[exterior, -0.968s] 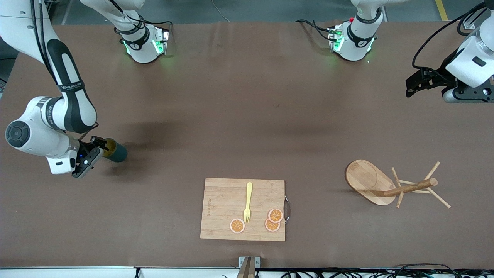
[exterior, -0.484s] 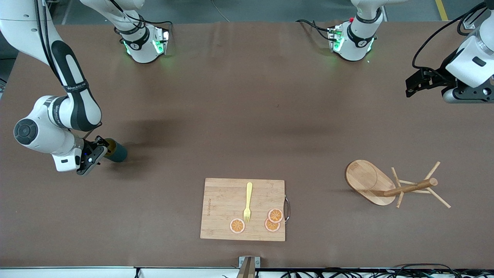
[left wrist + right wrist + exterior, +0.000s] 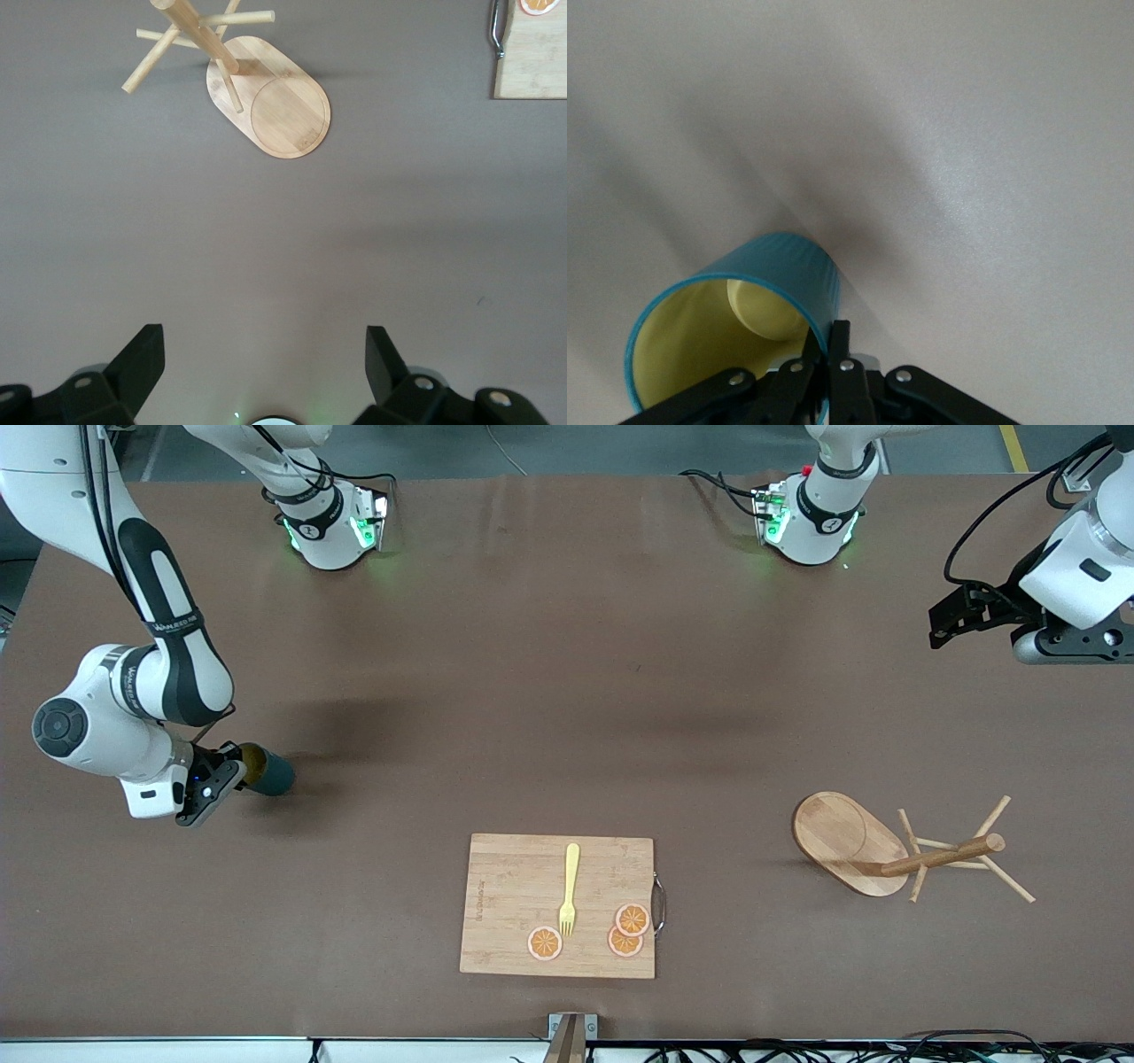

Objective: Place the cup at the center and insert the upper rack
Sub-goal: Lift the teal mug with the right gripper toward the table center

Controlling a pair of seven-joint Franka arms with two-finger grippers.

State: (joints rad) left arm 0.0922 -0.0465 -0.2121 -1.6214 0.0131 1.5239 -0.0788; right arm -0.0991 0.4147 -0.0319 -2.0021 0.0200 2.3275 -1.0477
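Note:
The cup [image 3: 268,772], dark teal outside and mustard-yellow inside, stands upright on the table at the right arm's end. My right gripper [image 3: 237,766] is shut on the cup's [image 3: 735,319] rim, one finger inside the mouth and one outside; in the right wrist view the right gripper [image 3: 830,341] pinches the thin teal wall. The upper rack [image 3: 886,850], a light wooden mug tree with an oval base, stands upright at the left arm's end of the table. My left gripper [image 3: 941,625] hangs open over bare table, apart from the upper rack [image 3: 257,97], with nothing at the left gripper [image 3: 264,354] between its fingers.
A bamboo cutting board [image 3: 505,895] lies near the table's front edge at the middle, with a yellow fork [image 3: 570,887] and three orange slices [image 3: 625,930] on it. Both arm bases [image 3: 332,522] stand along the table's edge farthest from the front camera.
My right gripper has moved in toward the cup and closed on its rim; it was open a second ago. The left arm has barely moved.

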